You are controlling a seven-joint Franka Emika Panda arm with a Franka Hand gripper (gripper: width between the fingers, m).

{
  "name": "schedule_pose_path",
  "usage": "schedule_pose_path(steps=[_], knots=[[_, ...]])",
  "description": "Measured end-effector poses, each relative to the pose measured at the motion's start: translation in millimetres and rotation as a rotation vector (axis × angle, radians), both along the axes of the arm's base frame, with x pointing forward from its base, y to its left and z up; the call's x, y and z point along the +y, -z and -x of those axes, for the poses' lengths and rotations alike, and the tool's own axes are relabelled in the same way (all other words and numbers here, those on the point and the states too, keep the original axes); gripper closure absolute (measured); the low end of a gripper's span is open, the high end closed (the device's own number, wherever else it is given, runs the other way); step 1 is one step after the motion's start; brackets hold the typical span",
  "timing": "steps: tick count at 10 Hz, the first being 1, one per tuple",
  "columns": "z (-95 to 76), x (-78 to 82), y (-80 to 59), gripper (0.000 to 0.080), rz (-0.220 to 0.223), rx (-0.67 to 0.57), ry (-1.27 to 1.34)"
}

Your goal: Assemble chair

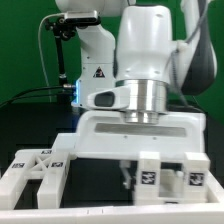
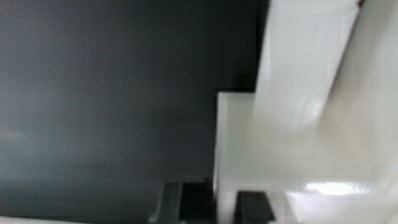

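Matte-white chair parts [image 1: 35, 172] lie on the dark bench [image 1: 20, 110] in the exterior view. The pincer [image 1: 130, 178] hangs low among them.

In the wrist view, the edge of a chair panel [image 2: 294, 130] runs between narrow-set fingertips [image 2: 260, 207]; whether they clamp it cannot be told. Make sure of the grip before carrying the panel.

Only tag markers [image 1: 148, 178] show, with no readable writing.

I see the slab panel [image 1: 140, 135] on the desk [image 1: 22, 125], before the arm [image 1: 150, 50]; nearer the camera, a slatted piece [image 1: 30, 172] lies at the exterior view's left, two tagged blocks [image 1: 150, 178] at its right.
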State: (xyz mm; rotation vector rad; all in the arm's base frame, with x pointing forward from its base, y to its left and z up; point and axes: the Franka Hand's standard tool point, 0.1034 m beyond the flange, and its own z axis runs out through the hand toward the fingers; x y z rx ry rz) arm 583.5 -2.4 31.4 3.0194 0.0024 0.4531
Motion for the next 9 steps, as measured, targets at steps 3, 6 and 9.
schedule_pose_path(steps=[3, 6, 9], knots=[[28.7, -23.5, -24.1, 0.0765, -0.090, 0.228, -0.003], [31.0, -15.6, -43.6, 0.0765, -0.088, 0.474, 0.031], [45.1, -17.6, -52.8, 0.0765, -0.087, 0.769, 0.023]])
